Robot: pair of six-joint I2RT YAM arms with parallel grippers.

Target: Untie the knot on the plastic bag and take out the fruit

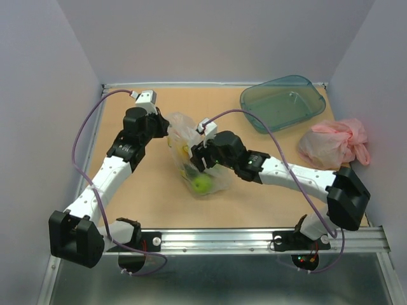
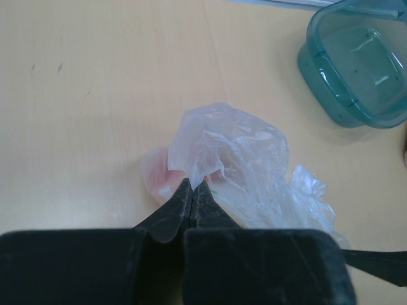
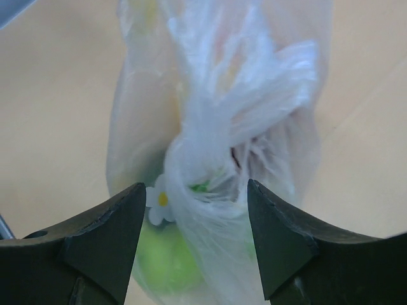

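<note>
the plastic bag (image 2: 235, 152) lies at the middle of the table (image 1: 159, 210), its neck twisted into a knot (image 3: 216, 149). the left gripper (image 2: 193, 189), at the bag's far left corner, is closed tight with a thin fold of the film pinched between its tips. the right gripper (image 3: 196, 187), on the bag's right, has its fingers spread wide, one either side of the knotted neck, gripping nothing. a green fruit (image 1: 202, 184) shows through the film at the bag's near end. the teal tray (image 2: 316, 79) and pink bag (image 1: 334, 143) lie close together, far right.
</note>
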